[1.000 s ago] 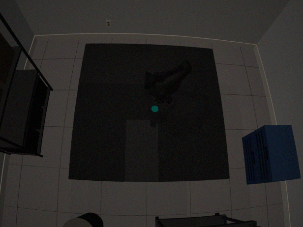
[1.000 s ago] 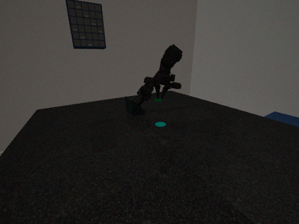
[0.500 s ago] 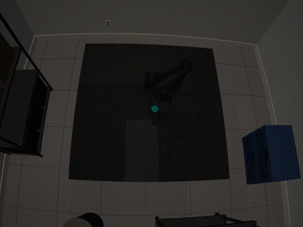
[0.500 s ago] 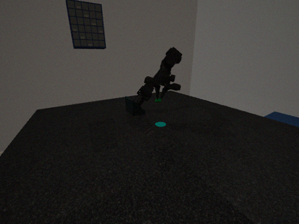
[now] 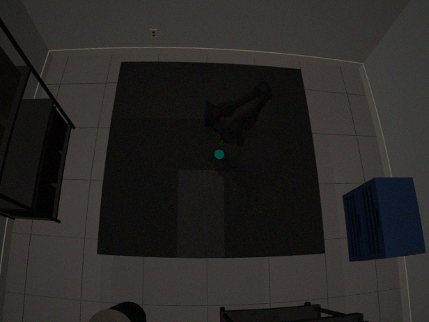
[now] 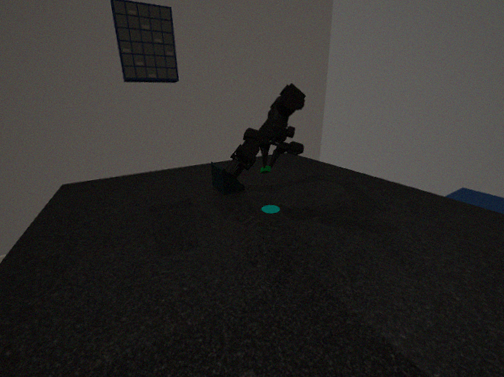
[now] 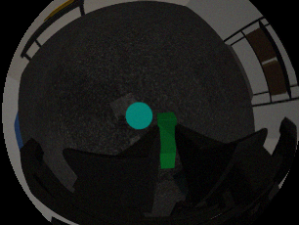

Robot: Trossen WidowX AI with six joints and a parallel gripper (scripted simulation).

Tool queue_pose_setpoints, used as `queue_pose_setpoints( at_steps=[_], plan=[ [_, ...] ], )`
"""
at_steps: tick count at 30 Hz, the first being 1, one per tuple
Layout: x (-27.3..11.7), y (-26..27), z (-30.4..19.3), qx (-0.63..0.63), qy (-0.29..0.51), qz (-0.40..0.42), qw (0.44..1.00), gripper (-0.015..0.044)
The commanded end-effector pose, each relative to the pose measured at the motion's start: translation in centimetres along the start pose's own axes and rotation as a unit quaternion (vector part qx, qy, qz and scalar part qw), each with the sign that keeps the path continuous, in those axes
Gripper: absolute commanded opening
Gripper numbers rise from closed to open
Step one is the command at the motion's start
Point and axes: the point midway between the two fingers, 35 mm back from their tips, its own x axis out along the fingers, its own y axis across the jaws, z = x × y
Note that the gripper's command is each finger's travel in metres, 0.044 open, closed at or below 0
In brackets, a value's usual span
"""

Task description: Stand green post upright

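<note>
The cyan circle (image 5: 219,154) (image 6: 270,209) (image 7: 139,115) lies flat on the dark table top. My gripper (image 6: 266,167) (image 7: 166,128) is shut on the green post (image 5: 221,142) (image 6: 265,170) (image 7: 167,142) and holds it above the table, on the arm-base side of the circle. In the wrist view the post runs between the fingertips, just right of the circle. Only a small green part shows below the fingers in the exterior view; its exact tilt is hard to tell. In the top view the arm hides most of it.
The dark table (image 5: 146,209) (image 6: 113,308) carries the arm's base (image 5: 209,113) (image 6: 225,180) behind the circle. A lighter grey patch (image 5: 200,216) lies on the table's front part. A blue cabinet (image 5: 400,216), a dark shelf unit (image 5: 26,150) and other furniture stand off the table.
</note>
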Motion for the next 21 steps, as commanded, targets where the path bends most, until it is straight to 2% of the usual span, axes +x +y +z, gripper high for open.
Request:
queue_pose_setpoints(
  at_steps=[1,21],
  plan=[
    [0.07,-0.09,-0.18,0.002,-0.012,-0.008,1.0,0.0023],
    [0.18,-0.17,-0.59,0.007,-0.072,-0.029,0.997,0.0023]
  ],
)
